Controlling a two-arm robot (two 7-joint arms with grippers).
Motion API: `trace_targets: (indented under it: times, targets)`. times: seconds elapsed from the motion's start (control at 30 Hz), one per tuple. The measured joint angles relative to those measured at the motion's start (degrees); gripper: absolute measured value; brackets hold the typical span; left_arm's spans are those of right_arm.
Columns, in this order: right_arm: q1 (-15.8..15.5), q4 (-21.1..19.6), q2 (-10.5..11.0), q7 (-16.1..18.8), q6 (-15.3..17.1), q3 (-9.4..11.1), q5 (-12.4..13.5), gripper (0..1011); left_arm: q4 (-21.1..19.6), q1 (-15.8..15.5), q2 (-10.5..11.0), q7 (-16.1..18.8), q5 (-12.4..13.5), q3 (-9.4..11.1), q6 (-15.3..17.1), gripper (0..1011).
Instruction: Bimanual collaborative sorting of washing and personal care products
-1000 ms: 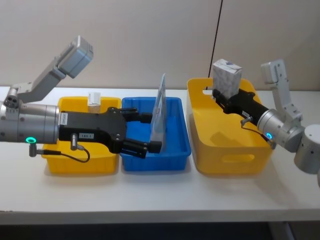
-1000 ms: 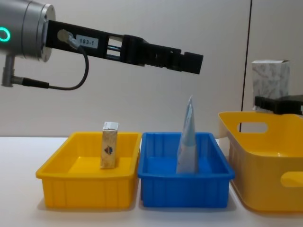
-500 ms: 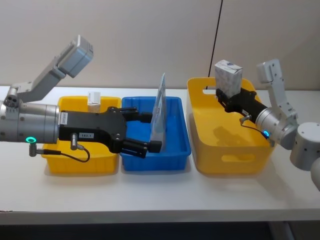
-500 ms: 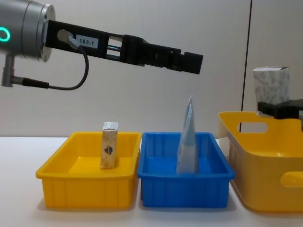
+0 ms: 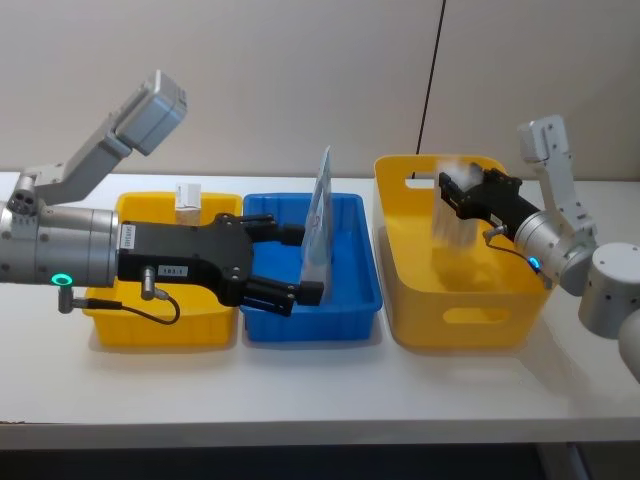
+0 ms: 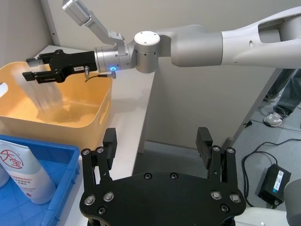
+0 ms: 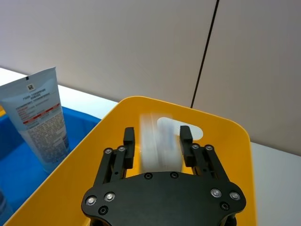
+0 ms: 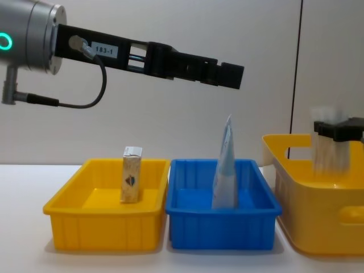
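Your right gripper [image 7: 156, 137] is spread open over the big yellow bin [image 5: 470, 320]. The white carton [image 8: 327, 156] is a blur just under it, inside the bin, long side vertical, walls well clear. Left gripper [image 8: 224, 74] hangs open above the blue bin [image 5: 350, 320], pale blue pouch [image 5: 318, 225] standing below it, tapered end up. Cream carton [image 8: 131, 182] stands upright in the small yellow bin [image 5: 150, 330].

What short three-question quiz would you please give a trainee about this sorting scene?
1. True or false: the cream carton stands in the blue bin.
2. Which holds the pale blue tube? A small yellow bin; B blue bin; C large yellow bin.
3. Which gripper hangs over the large yellow bin?
Key: 1 false (small yellow bin); 2 B; 3 right gripper; the left gripper is over the blue bin.
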Motion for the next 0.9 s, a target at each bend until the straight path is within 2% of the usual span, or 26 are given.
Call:
trace_targets:
  times: [0.07,0.13,0.5,0.63,0.9]
  targets:
    - [0.0,-0.1,0.0,-0.3,0.0,0.2,0.0,600,0.0,0.0,0.0,0.0,0.0,0.0,0.0,1002]
    - [-0.1,-0.3,-0.1,-0.7,0.0,0.4,0.0,632,0.0,0.0,0.0,0.0,0.0,0.0,0.0,1002]
    - [-1.3,-3.7,0.0,-1.7,0.7,1.7,0.2,975,0.0,0.0,0.0,0.0,0.0,0.0,0.0,1002]
    - [-2.4,-6.1,0.4,-1.7,1.4,2.1,0.5,1003,0.0,0.0,0.0,0.0,0.0,0.0,0.0,1002]
    - [-7.1,-15.6,2.1,-1.8,3.7,3.2,1.7,1003,0.0,0.0,0.0,0.0,0.0,0.0,0.0,1001]
